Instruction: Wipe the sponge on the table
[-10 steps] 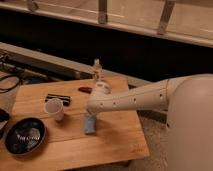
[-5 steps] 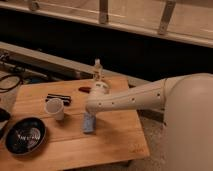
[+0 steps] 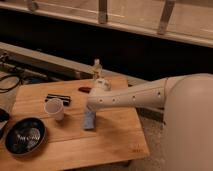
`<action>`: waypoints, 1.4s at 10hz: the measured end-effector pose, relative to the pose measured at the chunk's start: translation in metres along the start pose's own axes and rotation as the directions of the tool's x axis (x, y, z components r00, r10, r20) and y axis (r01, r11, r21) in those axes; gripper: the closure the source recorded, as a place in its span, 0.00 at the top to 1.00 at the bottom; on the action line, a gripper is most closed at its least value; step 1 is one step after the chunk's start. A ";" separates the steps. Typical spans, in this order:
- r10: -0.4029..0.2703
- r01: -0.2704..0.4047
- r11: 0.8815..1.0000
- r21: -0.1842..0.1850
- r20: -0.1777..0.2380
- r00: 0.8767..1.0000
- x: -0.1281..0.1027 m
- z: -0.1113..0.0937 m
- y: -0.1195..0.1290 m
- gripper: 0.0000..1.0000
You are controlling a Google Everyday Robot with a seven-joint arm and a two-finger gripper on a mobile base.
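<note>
The light-blue sponge [image 3: 90, 120] lies on the honey-coloured wooden table [image 3: 115, 137], right of centre. My white arm reaches in from the right, and the gripper [image 3: 92, 109] at its end points down onto the top of the sponge, touching it. The sponge's lower part shows below the gripper; its upper end is covered by the arm's tip.
A white paper cup [image 3: 54, 108] stands just left of the sponge. A flat black rectangular item [image 3: 58, 98] lies behind the cup. A round black bowl [image 3: 24, 136] sits at the front left. A small bottle [image 3: 97, 68] stands at the back edge. Cables lie off the table's left side.
The arm and sponge have shifted very slightly on the table; the cup, bowl and black item have not moved.
</note>
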 end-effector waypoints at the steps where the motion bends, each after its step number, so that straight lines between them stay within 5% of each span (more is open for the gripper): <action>1: 0.016 -0.016 1.000 0.004 0.001 1.000 -0.005 0.000 -0.014 0.00; 4: 0.115 -0.115 0.993 0.016 -0.004 0.993 -0.002 -0.003 -0.066 0.00; 6: 0.156 -0.156 0.988 0.018 -0.022 0.987 0.026 -0.011 -0.092 0.00; 9: 0.129 -0.128 0.992 0.019 -0.023 0.991 0.037 -0.019 -0.084 0.00; 14: 0.061 -0.060 0.998 0.019 -0.041 0.997 0.002 -0.008 -0.061 0.00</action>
